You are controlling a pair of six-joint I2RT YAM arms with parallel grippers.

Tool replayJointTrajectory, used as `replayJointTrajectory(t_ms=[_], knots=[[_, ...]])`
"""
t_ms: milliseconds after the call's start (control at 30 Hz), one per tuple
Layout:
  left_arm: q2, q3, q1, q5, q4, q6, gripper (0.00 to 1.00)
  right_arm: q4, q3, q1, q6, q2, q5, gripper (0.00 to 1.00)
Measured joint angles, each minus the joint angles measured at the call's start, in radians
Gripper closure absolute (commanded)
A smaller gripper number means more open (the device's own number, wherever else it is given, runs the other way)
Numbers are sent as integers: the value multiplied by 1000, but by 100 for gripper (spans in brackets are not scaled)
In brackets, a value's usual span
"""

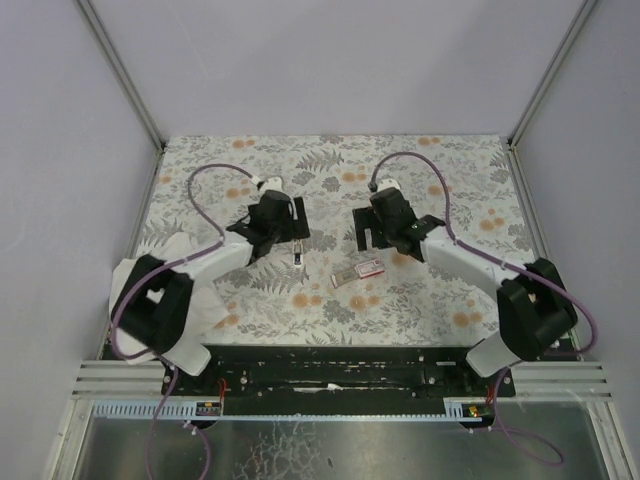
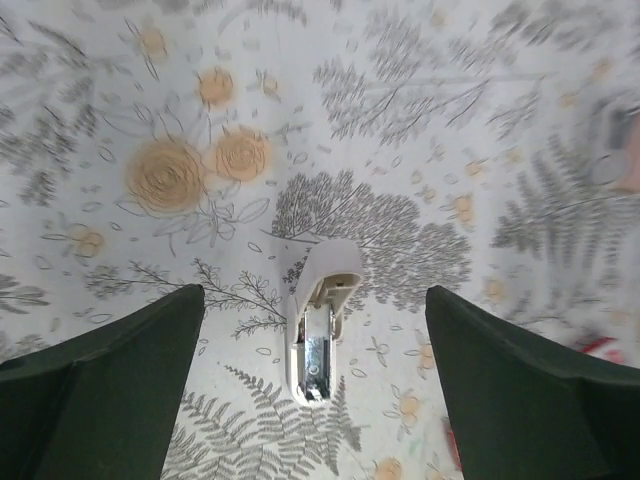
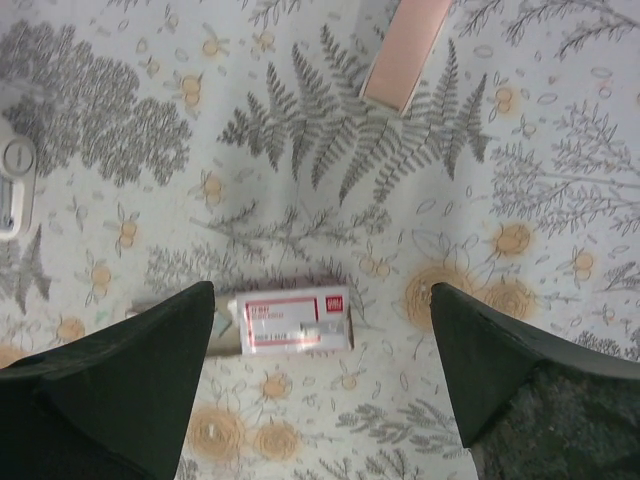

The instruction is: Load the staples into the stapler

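Note:
The white stapler lies on the floral tablecloth with its metal channel showing. It sits between the wide-apart fingers of my left gripper, which is open and touches nothing. In the top view the stapler is just in front of the left gripper. The staples box, white with red markings, lies flat with its tan tray slid partly out to the left. My right gripper hovers open above the box. From above, the box lies just in front of the right gripper.
A slim salmon-pink bar lies beyond the box in the right wrist view. The stapler's end shows at that view's left edge. Grey walls and metal posts enclose the tablecloth; a black rail runs along its near edge.

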Motion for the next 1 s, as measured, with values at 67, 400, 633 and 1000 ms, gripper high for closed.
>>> replayJointTrajectory(t_ms=[67,400,633,1000], knots=[[-98,-27,19,13,3,0,1,-13,57,-4,4,61,21,8],[-395,-21,356,335,-96,-26,0,-78,412,-59,23,423,143,15],[-425,21,460,367,-245,72,0,-109,544,-97,33,574,198,32],[-425,22,460,341,-303,127,0,-133,602,-110,30,658,219,72]])
